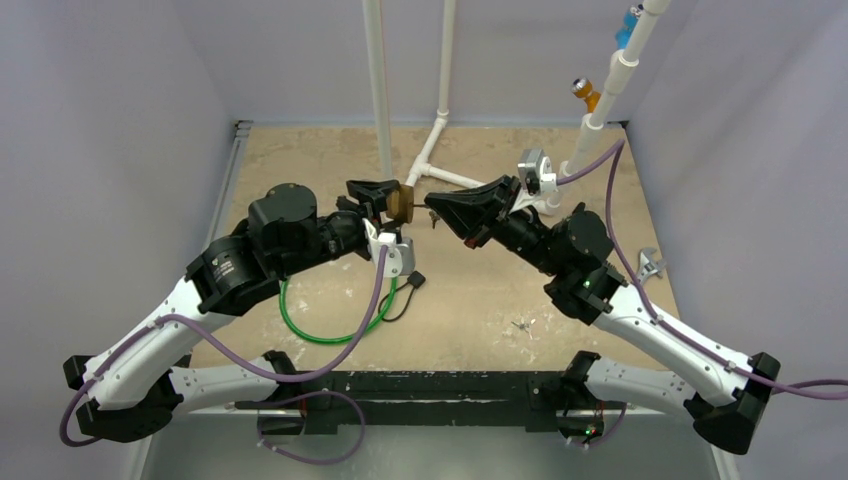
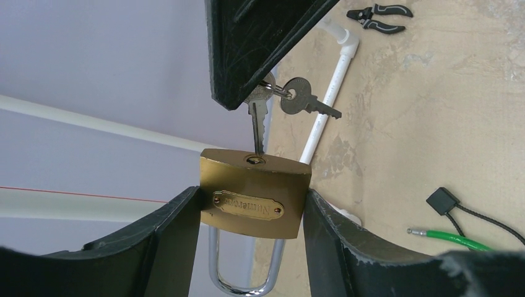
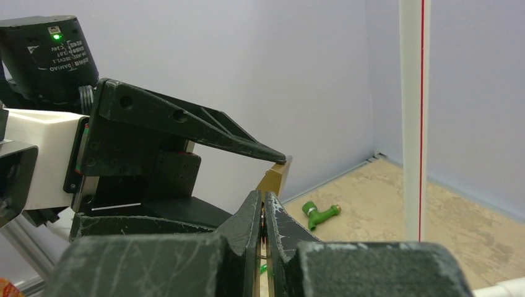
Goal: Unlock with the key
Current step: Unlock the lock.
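Note:
A brass padlock (image 2: 254, 198) with a chrome shackle is clamped between my left gripper's (image 2: 251, 207) fingers (image 2: 179, 229), keyhole side facing the right gripper. It is held above the table near the middle (image 1: 400, 203). My right gripper (image 3: 262, 201) is shut on the head of a silver key (image 2: 258, 124). The key's tip is at the keyhole and most of its blade is still outside. A second key (image 2: 306, 102) hangs loose from the same ring. In the right wrist view only a brass edge of the padlock (image 3: 277, 176) shows past the shut fingers.
White PVC pipes (image 1: 440, 130) stand just behind the grippers. A green cable loop (image 1: 330, 330) and a black tag (image 2: 442, 201) lie under the left arm. Black pliers (image 2: 379, 17), a green tap (image 3: 321, 214) and a wrench (image 1: 648, 265) lie on the table.

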You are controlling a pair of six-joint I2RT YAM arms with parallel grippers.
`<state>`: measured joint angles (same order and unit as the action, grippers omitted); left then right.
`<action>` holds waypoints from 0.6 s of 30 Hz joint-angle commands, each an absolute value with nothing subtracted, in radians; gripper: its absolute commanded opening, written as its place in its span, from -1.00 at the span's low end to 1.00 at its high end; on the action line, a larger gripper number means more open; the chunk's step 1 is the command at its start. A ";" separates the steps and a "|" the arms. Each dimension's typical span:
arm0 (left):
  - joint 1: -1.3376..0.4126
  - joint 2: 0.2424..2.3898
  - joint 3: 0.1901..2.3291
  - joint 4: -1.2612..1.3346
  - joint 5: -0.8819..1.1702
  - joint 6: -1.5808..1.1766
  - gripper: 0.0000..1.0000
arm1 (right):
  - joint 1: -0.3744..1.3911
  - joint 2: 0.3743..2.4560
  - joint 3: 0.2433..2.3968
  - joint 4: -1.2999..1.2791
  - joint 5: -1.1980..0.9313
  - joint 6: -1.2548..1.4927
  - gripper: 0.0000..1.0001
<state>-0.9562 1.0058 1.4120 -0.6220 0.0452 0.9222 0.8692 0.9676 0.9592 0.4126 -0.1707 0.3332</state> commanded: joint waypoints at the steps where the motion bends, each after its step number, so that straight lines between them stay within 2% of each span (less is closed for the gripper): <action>1: -0.960 0.977 1.464 -0.483 0.052 0.955 -1.00 | 0.868 0.944 0.960 0.430 -0.176 0.334 -1.00; 18: -0.960 0.974 1.454 -0.476 0.051 0.961 -1.00 | 0.868 0.959 0.983 0.458 -0.199 0.351 -1.00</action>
<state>-0.9562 1.0054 1.4120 -0.6071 0.0448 0.9356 0.8692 0.9646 0.9588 0.4160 -0.1802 0.3470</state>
